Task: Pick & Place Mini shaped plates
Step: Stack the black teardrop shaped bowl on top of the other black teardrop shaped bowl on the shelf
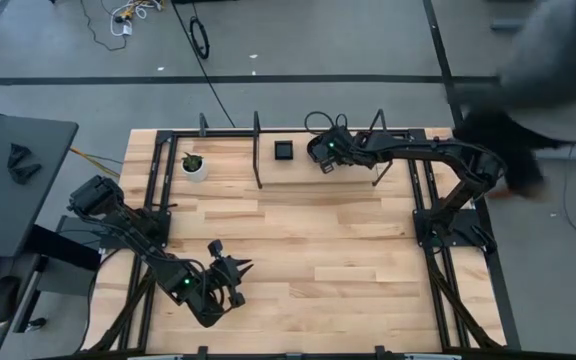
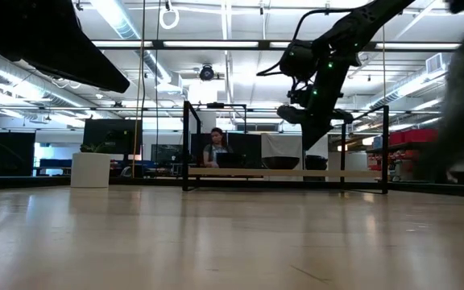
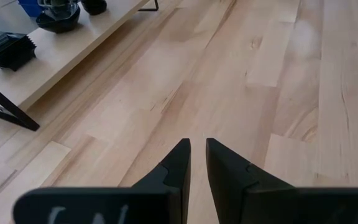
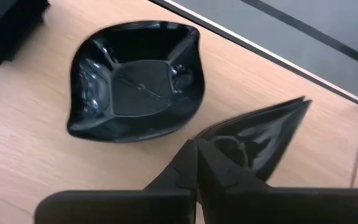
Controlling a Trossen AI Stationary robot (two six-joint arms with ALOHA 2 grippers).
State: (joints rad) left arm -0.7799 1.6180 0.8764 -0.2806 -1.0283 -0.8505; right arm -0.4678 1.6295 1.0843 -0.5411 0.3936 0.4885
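My right gripper (image 1: 324,152) (image 4: 197,152) hangs over the raised wooden shelf at the table's far edge, shut and empty above a glossy black mini plate (image 4: 263,134) (image 2: 329,114). Below it a black leaf-shaped plate (image 4: 135,78) rests flat on the shelf. A square black plate (image 1: 284,150) sits on the shelf to its left. My left gripper (image 1: 230,268) (image 3: 197,149) waits over bare wood near the table's near-left corner. Its fingers are shut but for a thin slit, and they hold nothing. My right gripper is shut on nothing above the black plate. In the low view the plate (image 2: 329,114) rests on the shelf and lies roughly level under the gripper.
A white pot with a green plant (image 1: 194,165) stands on the table, left of the shelf. Black rack posts (image 1: 258,150) rise around the shelf. A blurred person (image 1: 543,70) is beyond the table's far-right corner. Bare wood (image 1: 338,250) fills the table's middle.
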